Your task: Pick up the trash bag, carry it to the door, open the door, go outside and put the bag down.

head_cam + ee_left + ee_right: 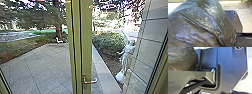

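Observation:
Straight ahead in the head view is a glass door with a green frame [86, 45] and a metal lever handle [90, 81] low on its upright. It looks closed, with the paved yard [37, 71] beyond the glass. The dark, shiny trash bag [199, 25] is large and close in the left wrist view, its folds drawn together toward the lower edge, where my left gripper [224, 45] is shut on it. Part of the same trash bag [181, 58] appears beside the robot's base in the right wrist view. How my right gripper stands cannot be made out.
Outside, a pale statue [127, 56] stands by a tiled wall [150, 42] at the right, near a bush [110, 43]. A small white object [59, 40] sits at the paving's far edge, by a tree trunk [58, 27].

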`<state>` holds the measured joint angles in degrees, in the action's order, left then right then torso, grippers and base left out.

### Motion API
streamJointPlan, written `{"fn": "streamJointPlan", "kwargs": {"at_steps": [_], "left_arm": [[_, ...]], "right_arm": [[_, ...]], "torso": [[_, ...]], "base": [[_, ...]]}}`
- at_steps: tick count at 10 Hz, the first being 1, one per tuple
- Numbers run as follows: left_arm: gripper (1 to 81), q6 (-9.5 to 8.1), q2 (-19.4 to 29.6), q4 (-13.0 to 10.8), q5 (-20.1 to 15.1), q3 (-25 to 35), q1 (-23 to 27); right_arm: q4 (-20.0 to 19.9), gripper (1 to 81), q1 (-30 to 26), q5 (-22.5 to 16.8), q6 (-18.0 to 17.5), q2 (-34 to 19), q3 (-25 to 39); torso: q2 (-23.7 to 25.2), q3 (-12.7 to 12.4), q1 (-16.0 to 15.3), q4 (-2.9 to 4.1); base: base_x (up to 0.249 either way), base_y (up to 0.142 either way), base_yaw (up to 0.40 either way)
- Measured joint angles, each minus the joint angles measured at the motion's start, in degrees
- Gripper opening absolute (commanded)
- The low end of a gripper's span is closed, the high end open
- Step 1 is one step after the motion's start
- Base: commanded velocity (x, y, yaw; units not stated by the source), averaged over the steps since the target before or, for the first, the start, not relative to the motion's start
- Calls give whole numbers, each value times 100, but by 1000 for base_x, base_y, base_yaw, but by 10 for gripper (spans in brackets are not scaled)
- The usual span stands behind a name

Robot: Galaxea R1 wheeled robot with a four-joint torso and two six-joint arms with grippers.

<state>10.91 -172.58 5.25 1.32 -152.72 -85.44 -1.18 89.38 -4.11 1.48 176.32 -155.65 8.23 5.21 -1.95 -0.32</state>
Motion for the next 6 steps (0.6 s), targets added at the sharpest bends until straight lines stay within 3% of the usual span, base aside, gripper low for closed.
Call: {"fn": "streamJointPlan", "kwargs": {"at_steps": [6], "left_arm": [[10, 5, 0, 0, -5, 0, -13]], "right_arm": [[6, 811, -2, 1, 0, 0, 0]], "torso": [[0, 0, 2, 0]], "base": [[0, 0, 307]]}}
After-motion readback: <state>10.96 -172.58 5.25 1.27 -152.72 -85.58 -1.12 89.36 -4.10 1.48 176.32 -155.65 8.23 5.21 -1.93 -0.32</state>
